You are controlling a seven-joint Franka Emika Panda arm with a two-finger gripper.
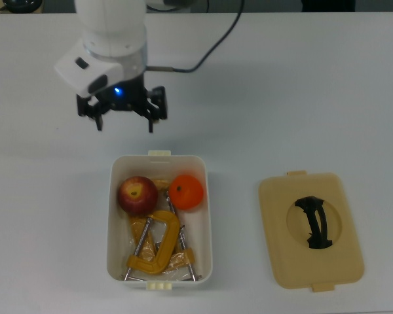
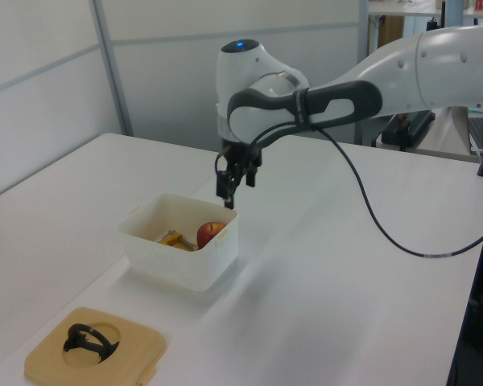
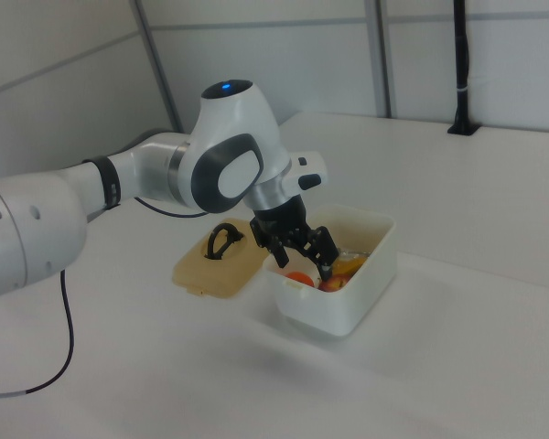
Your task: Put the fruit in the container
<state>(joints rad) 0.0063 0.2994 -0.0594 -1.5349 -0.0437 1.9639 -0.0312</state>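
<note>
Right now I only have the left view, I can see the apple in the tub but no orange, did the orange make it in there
Observer: Yes. In the top view the orange lies inside the container, next to the apple.
Operator: Is anything else in there?
Observer: A yellow C-clamp lies in the half of the container nearer the top view's bottom edge.
Operator: Is the gripper holding anything?
Observer: No. In the top view the gripper is open and empty, above bare table beyond the container's short side.
</note>
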